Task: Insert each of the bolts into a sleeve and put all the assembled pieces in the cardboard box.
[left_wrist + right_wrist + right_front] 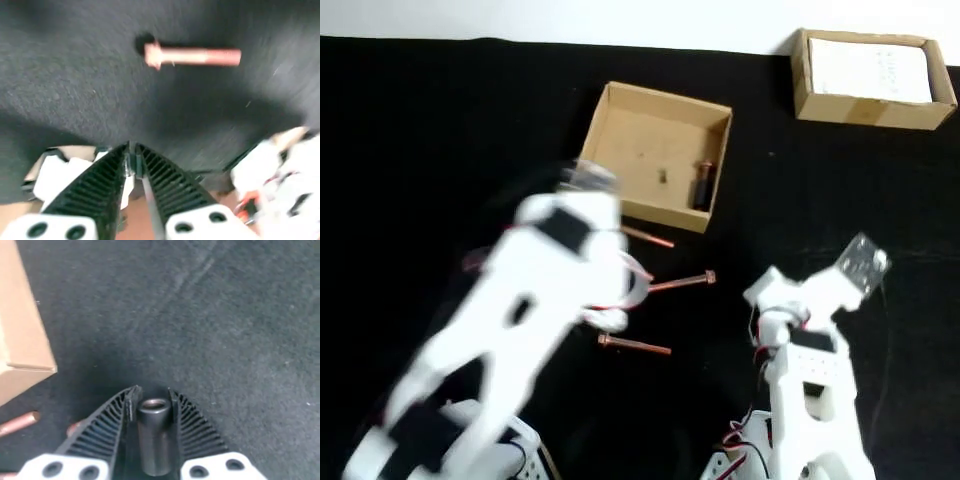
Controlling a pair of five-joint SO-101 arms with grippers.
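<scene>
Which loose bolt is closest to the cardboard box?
The top bolt, just outside the front wall of the cardboard box. The middle bolt and bottom bolt lie clearly farther from it.

High view: I look down from above, far off, over the black table (pixel 410 130), both arms at its near edge.
Left wrist view: close to the table, past left gripper (pixel 134 149).
Right wrist view: close, past right gripper (pixel 152 396).
Shared with high view: cardboard box (pixel 20 335) corner, bolts.
</scene>
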